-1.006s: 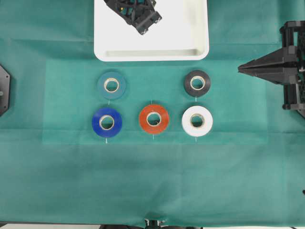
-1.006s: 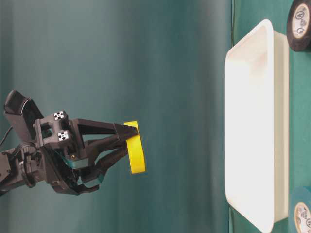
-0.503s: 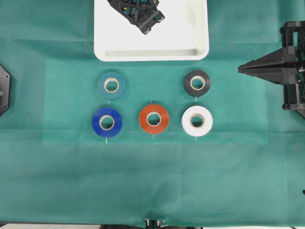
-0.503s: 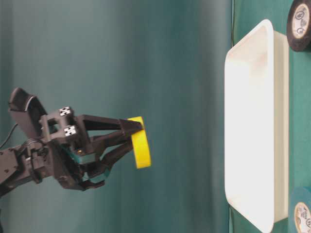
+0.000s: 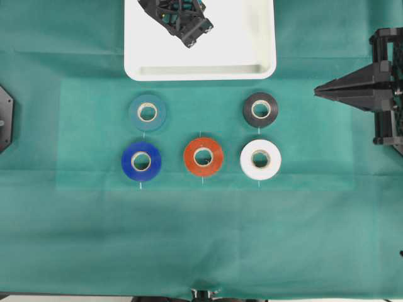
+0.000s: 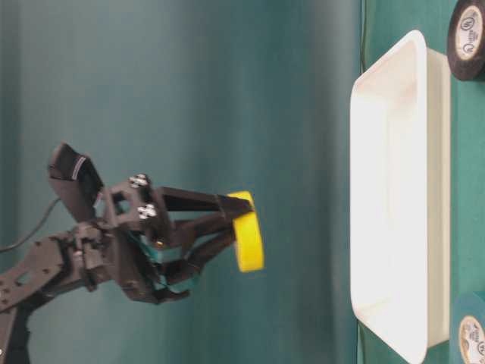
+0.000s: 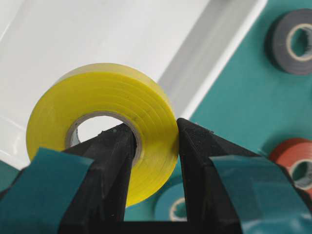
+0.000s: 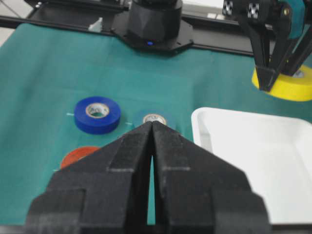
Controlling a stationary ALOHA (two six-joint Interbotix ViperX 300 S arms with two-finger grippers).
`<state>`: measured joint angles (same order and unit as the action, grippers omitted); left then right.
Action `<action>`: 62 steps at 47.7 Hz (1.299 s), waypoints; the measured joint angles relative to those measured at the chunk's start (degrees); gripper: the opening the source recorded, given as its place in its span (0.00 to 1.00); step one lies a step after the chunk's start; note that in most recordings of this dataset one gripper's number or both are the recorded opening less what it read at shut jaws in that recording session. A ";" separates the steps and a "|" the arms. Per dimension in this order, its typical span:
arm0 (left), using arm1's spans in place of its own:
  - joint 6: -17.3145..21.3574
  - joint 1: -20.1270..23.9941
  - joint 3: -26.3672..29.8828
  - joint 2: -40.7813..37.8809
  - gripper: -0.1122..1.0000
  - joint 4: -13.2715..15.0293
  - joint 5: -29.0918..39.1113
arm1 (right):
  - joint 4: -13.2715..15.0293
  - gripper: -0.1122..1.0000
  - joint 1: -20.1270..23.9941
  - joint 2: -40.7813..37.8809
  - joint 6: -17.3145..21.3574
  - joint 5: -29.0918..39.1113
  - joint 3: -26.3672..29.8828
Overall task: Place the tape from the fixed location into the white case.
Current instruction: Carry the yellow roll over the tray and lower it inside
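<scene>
Tape carried, not yet dropped
Left gripper (image 6: 241, 231) pinches the tape (image 6: 248, 241) above the white case (image 6: 394, 197); release remains; right gripper (image 8: 151, 127) closed, empty

My left gripper (image 6: 241, 231) is matte black plastic, two long tapering fingers (image 7: 105, 175) with teal tape wrapped around their bases. Small black-and-white checkered marker squares (image 6: 140, 180) sit on its housing, near bright screw heads, and a thin dark cable (image 6: 34, 227) trails off behind the jointed black arm. My right gripper (image 5: 322, 92) is the same black, its fingers (image 8: 122, 161) narrowing to a wedge, mounted on a boxy black frame (image 5: 387, 88).
</scene>
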<state>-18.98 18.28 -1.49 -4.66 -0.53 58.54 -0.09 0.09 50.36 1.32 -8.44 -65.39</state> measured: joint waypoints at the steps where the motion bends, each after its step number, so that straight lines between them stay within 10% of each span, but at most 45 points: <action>1: 0.00 0.09 -0.26 0.00 0.32 0.00 -0.35 | 0.00 0.10 0.00 0.00 0.00 0.00 0.00; 62: 3.60 4.66 -4.22 -15.03 0.32 0.09 -15.73 | 0.00 0.10 0.00 -0.35 0.00 0.35 -0.09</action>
<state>-15.38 22.94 -5.71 -19.69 -0.44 42.80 -0.09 0.09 50.01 1.32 -8.09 -65.48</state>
